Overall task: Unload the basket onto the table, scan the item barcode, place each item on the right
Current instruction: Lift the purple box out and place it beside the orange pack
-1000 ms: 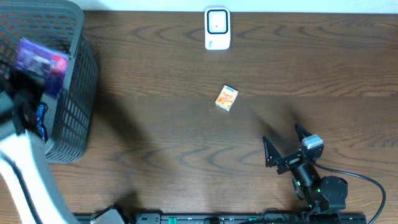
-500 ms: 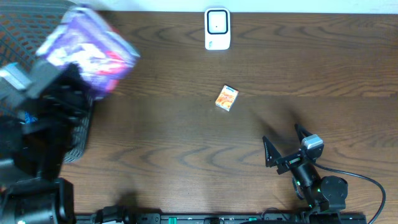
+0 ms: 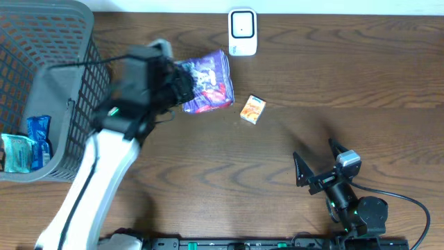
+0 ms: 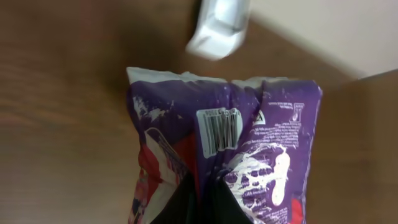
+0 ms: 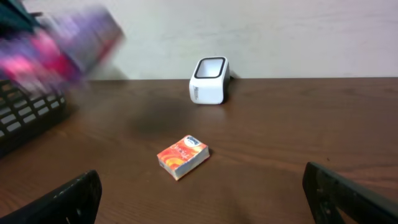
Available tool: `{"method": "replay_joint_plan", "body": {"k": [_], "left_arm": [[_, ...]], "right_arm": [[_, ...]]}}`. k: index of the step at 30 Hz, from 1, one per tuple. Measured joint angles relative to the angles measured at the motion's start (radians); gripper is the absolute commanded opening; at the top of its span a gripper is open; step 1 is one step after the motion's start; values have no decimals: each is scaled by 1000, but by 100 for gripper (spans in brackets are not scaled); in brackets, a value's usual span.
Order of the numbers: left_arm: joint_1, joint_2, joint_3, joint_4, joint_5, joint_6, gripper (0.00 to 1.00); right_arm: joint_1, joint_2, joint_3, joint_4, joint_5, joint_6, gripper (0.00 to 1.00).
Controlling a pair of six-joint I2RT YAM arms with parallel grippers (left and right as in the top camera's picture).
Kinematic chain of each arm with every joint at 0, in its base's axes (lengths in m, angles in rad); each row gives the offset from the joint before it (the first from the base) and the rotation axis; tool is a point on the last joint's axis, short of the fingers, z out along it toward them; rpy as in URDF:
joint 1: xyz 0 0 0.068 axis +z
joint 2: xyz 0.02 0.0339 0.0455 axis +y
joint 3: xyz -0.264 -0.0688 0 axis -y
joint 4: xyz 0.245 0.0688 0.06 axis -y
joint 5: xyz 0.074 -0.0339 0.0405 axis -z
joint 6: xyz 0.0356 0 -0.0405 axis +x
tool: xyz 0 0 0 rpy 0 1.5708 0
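My left gripper (image 3: 184, 85) is shut on a purple snack bag (image 3: 208, 82) and holds it in the air just left of and below the white scanner (image 3: 242, 31). In the left wrist view the bag (image 4: 261, 143) hangs from the pinched jaws of the left gripper (image 4: 202, 190). Its barcode (image 4: 219, 130) faces the camera, and the scanner (image 4: 219, 26) lies beyond the bag's top edge. My right gripper (image 3: 317, 161) rests open at the table's front right, with nothing between its fingers (image 5: 78, 198).
A small orange box (image 3: 253, 109) lies on the table right of the bag, also in the right wrist view as the orange box (image 5: 183, 156). A dark mesh basket (image 3: 97, 76) at the far left holds blue packets (image 3: 39, 135).
The left arm has lifted the purple bag out of the basket and swung it right, across the table toward the scanner. The right arm has not moved.
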Motion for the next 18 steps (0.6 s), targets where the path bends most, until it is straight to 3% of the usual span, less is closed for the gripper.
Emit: {"method": "replay_joint_plan", "body": {"k": [5, 8, 18], "left_arm": [[-24, 261, 0, 63, -189, 86, 7], [-23, 368, 0, 133, -225, 100, 7], [-108, 504, 0, 236, -41, 112, 8]], "right_arm": [[0, 0, 0, 0, 0, 0, 99], [0, 0, 0, 0, 0, 0, 99], [0, 0, 0, 0, 0, 0, 99]]}}
